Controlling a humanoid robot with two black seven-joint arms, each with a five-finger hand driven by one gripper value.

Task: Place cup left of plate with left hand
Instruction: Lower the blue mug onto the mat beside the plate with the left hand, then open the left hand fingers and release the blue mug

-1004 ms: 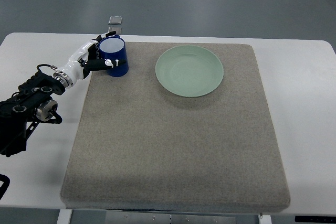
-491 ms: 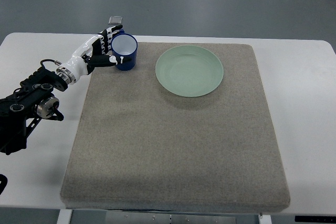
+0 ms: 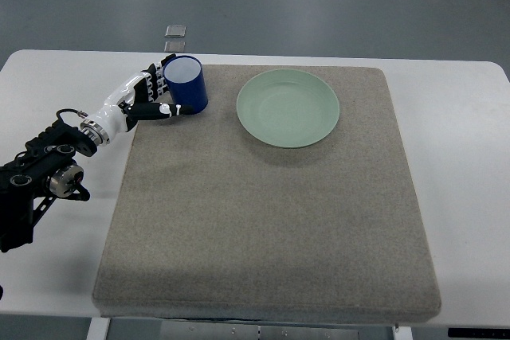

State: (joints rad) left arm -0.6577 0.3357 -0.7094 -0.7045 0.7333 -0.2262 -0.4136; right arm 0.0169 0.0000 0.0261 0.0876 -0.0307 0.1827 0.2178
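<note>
A dark blue cup (image 3: 187,84) with a pale inside stands upright at the far left of the grey mat (image 3: 263,212), left of the pale green plate (image 3: 288,107). My left hand (image 3: 156,93) comes in from the left edge, and its white and black fingers are open beside the cup's left side. A gap of mat lies between cup and plate. The right arm is out of view.
The mat lies on a white table (image 3: 462,157). A small clear object (image 3: 176,31) lies on the floor beyond the table's far edge. My left arm's black forearm (image 3: 40,173) rests over the table's left part.
The cup was lifted and carried slightly right and towards the far edge, then set lower and upright at the mat's far left; my left hand is open beside it.
</note>
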